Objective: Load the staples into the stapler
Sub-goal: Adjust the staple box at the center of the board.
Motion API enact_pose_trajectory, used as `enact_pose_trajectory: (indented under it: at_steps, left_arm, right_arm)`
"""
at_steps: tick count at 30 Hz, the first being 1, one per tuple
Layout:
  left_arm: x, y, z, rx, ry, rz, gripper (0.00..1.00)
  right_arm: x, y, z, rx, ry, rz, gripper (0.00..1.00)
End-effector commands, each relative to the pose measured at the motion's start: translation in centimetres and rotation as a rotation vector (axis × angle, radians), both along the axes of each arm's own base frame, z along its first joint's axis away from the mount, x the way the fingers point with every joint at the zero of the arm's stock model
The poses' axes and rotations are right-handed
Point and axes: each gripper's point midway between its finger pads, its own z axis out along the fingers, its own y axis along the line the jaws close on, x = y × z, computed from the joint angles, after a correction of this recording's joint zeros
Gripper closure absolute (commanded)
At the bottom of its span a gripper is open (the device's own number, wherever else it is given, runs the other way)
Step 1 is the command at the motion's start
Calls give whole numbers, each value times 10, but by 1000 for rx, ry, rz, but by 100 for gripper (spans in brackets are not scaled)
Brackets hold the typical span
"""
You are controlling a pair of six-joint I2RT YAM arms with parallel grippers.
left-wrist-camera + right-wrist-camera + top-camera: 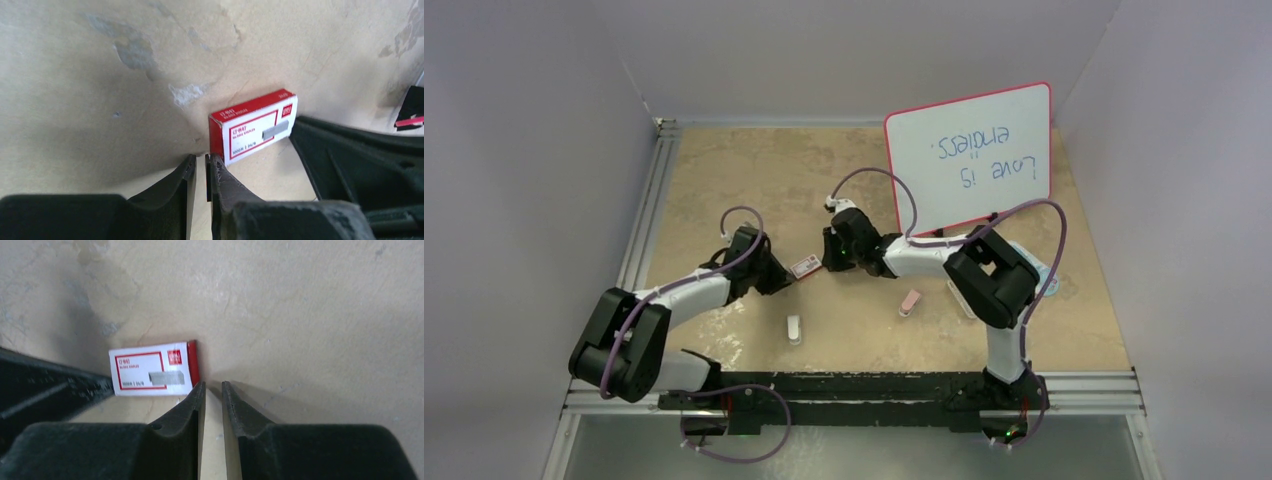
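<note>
Staples themselves cannot be seen; only a small closed red-and-white cardboard box [255, 127] shows, lying flat on the mottled beige counter [754, 180] between the two end effectors. The left end effector [201, 161] has its jaws only a thin slit apart, with nothing visible between them, its tips at the box's red end. The right end effector [213, 386] is slightly open and empty, its tips just beside the opposite red end. A small pink stapler [910, 301] lies well apart, beside the right arm.
</note>
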Motion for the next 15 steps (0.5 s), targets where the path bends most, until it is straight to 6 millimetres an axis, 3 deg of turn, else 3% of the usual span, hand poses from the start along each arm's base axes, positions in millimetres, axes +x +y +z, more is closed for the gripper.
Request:
enact_pose_trajectory:
  at_steps: [1, 3, 7, 10, 13, 15]
  left_arm:
    - [11, 26, -4, 93, -18, 16, 86]
    - [15, 33, -1, 91, -19, 31, 85]
    - [21, 37, 12, 44, -47, 32, 85]
    - [23, 31, 21, 8, -59, -2, 82]
    - [19, 20, 27, -48, -49, -32, 78]
    - [13, 13, 28, -98, -47, -46, 76]
  right_arm:
    - [-16, -10, 6, -9, -3, 44, 78]
    - [-12, -19, 12, -28, -20, -2, 78]
    - [13, -21, 50, -29, -152, -62, 78]
    - [29, -5, 86, -7, -310, 41, 71]
    - [27, 18, 107, 20, -413, 239, 54]
    - [36, 30, 119, 23, -479, 286, 49]
